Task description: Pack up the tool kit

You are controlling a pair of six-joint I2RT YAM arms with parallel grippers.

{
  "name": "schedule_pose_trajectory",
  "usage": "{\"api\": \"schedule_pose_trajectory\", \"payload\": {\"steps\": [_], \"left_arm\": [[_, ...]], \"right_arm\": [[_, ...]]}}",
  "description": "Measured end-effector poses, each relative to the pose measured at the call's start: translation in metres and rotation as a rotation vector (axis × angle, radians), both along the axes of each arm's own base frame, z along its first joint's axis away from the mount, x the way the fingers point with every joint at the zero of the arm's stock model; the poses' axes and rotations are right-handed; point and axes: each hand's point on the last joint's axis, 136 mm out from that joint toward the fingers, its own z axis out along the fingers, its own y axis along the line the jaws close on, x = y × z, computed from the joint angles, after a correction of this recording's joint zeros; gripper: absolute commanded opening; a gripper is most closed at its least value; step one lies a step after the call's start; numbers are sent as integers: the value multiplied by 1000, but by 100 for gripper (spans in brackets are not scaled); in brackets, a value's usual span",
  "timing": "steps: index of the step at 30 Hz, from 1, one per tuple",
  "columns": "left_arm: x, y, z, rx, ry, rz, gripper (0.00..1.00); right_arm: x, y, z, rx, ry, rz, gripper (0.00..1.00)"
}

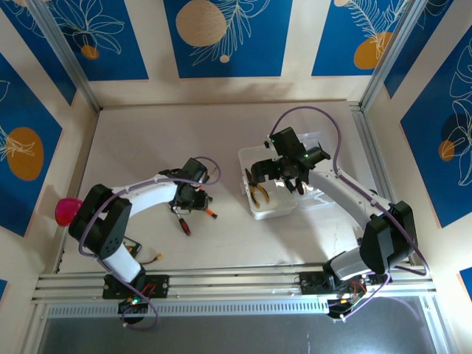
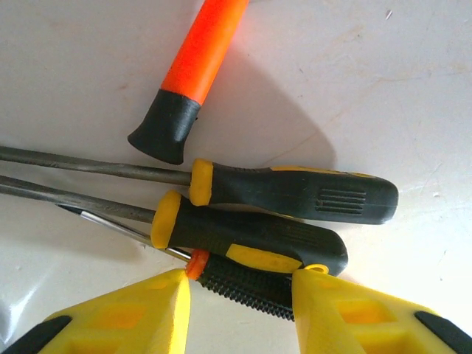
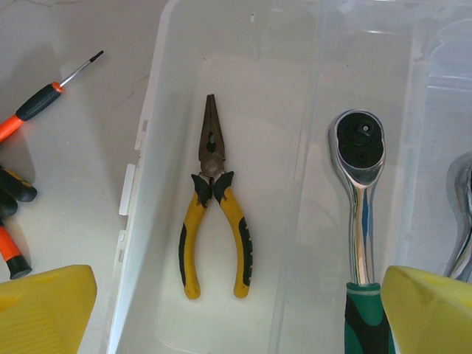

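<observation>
- While the right gripper [image 3: 236, 284] hangs over the clear rectangular plastic case [image 3: 258, 88], its yellow fingers [image 3: 44, 310] stand wide apart: released, gripping nothing.
- Top view: the case [image 1: 269, 212] sits open on the white table [image 1: 147, 147], directly under the right gripper [image 1: 284, 177].
- Inside the case, left section: yellow-and-black-handled needle-nose pliers [image 3: 212, 181] lie flat, nose pointing to the far wall. They also show from above [image 1: 258, 193].
- Inside the case, next section to the right: chrome ratchet wrench with a green-and-black handle [image 3: 360, 184], head toward the far wall, handle end just beside the right gripper's right finger.
- At the case's right edge there is another chrome tool [image 3: 461, 214], cut off by the frame, so I cannot tell what it is.
- Left of the case, on the table and not touching it: slim orange screwdriver with a black grip [image 3: 44, 99].
- Further left of the case, the left gripper [image 1: 190, 210] is down on a loose cluster of screwdrivers.
- Its wrist view shows an orange handle with a black end cap [image 2: 195, 74], with two black-and-yellow-handled screwdrivers [image 2: 295, 192] lying side by side below it.
- The left gripper [image 2: 240, 280] has its fingers either side of a black ribbed handle with an orange collar [image 2: 225, 276]. The jaws are partly closed, and I cannot tell whether they clamp it.
</observation>
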Motion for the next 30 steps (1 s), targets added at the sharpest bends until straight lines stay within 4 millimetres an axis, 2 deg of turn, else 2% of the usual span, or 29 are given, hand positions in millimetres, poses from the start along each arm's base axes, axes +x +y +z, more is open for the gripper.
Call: {"api": "schedule_pose_trajectory", "payload": {"steps": [15, 24, 30], "left_arm": [[1, 16, 0, -25, 16, 10, 41], [6, 12, -5, -28, 45, 4, 40], [9, 19, -9, 37, 65, -3, 28]], "right_arm": [[-2, 1, -2, 11, 12, 6, 99], [-2, 1, -2, 11, 13, 6, 99], [-2, 0, -2, 12, 12, 3, 99]]}}
